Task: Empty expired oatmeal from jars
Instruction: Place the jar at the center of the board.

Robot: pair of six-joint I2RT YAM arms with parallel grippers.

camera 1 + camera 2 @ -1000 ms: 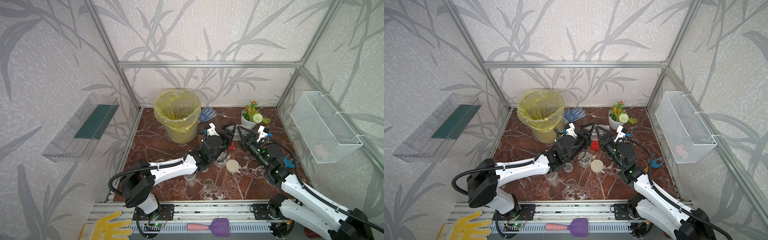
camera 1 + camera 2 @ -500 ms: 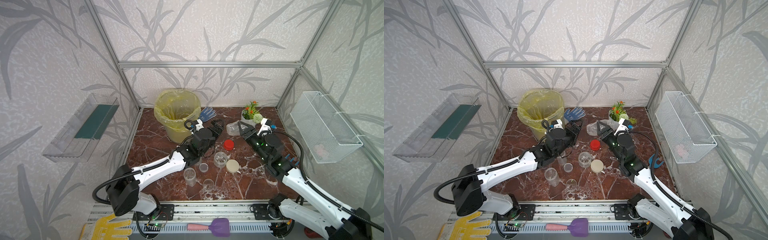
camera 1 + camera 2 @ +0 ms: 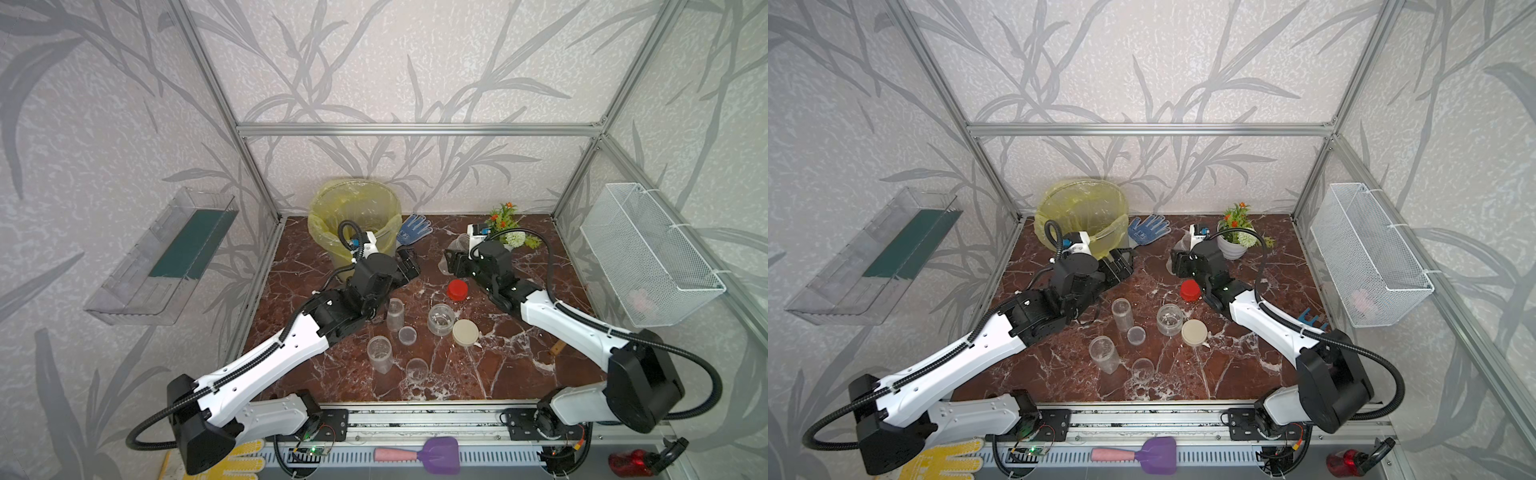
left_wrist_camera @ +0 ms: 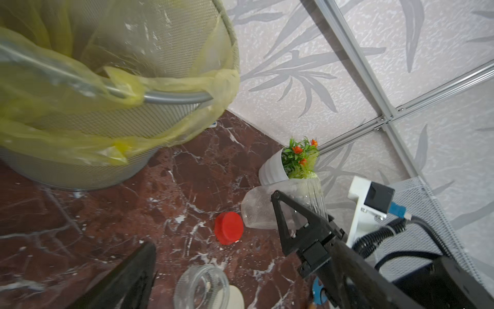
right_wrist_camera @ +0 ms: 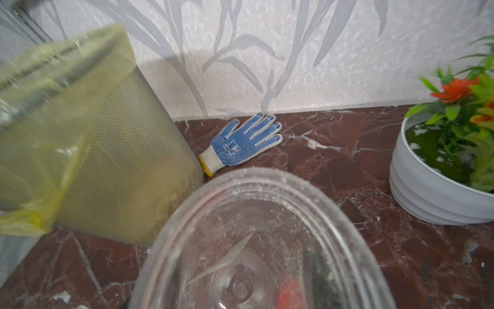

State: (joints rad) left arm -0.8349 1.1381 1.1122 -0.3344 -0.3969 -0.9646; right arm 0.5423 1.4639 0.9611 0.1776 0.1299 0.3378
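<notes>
- In both top views the left jaws stand wide with nothing between them, above the counter (image 3: pixel 519 365) and just beside the yellow-lined bin (image 3: pixel 324 232). The right jaws are closed around a clear jar (image 3: pixel 458 243), lifted and tilted near the flower pot (image 3: pixel 1231 249).
- Only the top views show the whole set. A slim jar (image 3: pixel 395 313), a second slim jar (image 3: pixel 380 353) and the squat jar (image 3: pixel 441 319) stand open and see-through mid-counter. Two clear lids (image 3: pixel 407 334), a beige lid (image 3: pixel 466 332) and a red cap (image 3: pixel 457 289) lie among them.
- The left wrist view alone shows the grip side-on. One black finger (image 4: pixel 280 219) crosses the clear jar's wall, and the jar's threaded mouth faces the right arm's wrist camera. The view also looks into the bin's liner. One of the left arm's own fingers (image 4: pixel 128 275) is a blur at the picture's edge.
- In the right wrist view the jar's rim fills the foreground, with pale flecks (image 5: pixel 267 188) on it. This arm's own jaws show only as a dark smear through the jar's wall. A blue glove (image 5: pixel 240 141) lies flat by the back wall, between bin and pot.
</notes>
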